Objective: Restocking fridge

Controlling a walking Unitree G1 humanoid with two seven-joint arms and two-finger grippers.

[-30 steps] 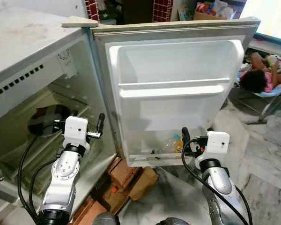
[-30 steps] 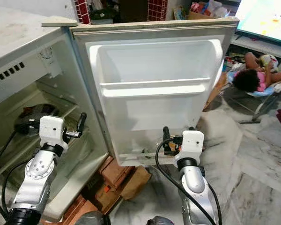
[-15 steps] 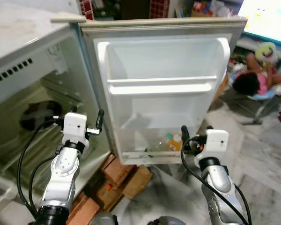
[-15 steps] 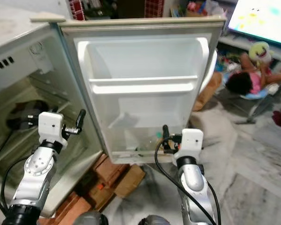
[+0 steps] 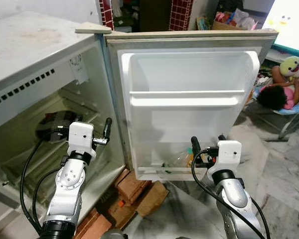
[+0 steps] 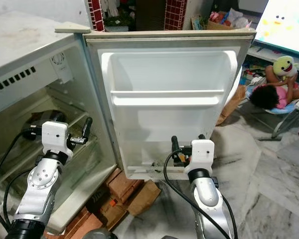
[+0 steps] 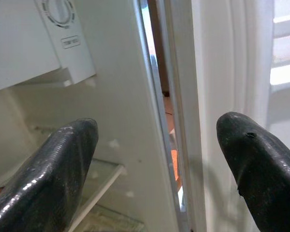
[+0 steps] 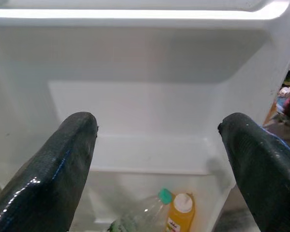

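In the fridge door (image 5: 189, 107), bottles (image 8: 176, 212) lie beneath the spread right end effector (image 8: 157, 140).

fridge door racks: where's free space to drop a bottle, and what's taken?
Free: the upper door shelf, bare along its length between the door's side walls. Crowded: the bottom door bin, where a clear bottle with a teal cap and a yellow bottle sit toward its right end; its left part looks open. Both the right gripper and left gripper are open and empty.
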